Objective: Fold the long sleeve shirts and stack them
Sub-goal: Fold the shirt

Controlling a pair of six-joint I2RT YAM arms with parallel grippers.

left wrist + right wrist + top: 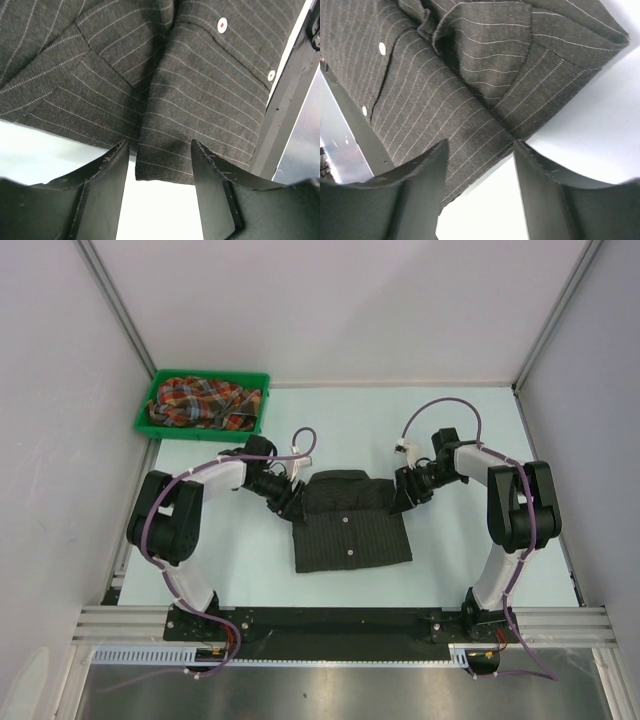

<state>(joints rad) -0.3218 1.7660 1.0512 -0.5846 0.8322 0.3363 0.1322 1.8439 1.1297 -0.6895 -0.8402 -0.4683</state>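
- The black pinstriped shirt is laid at the middle of the table, folded into a rough rectangle, with the collar at the far side and the buttoned front facing up.
- The left gripper is positioned at the shirt's left edge, towards the collar end. Its jaws are parted. The cloth's hem is seen just past the fingertips, bare table shows in the gap, and nothing is clamped.
- The right gripper is positioned at the opposite, right edge. Its jaws are likewise parted. The shirt's edge runs across the gap at the fingertips, and no cloth is pinched. Whether the tips touch the fabric cannot be told.
- The left arm is bent with its elbow raised, and the forearm is angled inward and down to the shirt. The right arm is posed as its mirror.
- The plaid shirt is crumpled inside the green bin at the far left corner, well apart from both grippers.
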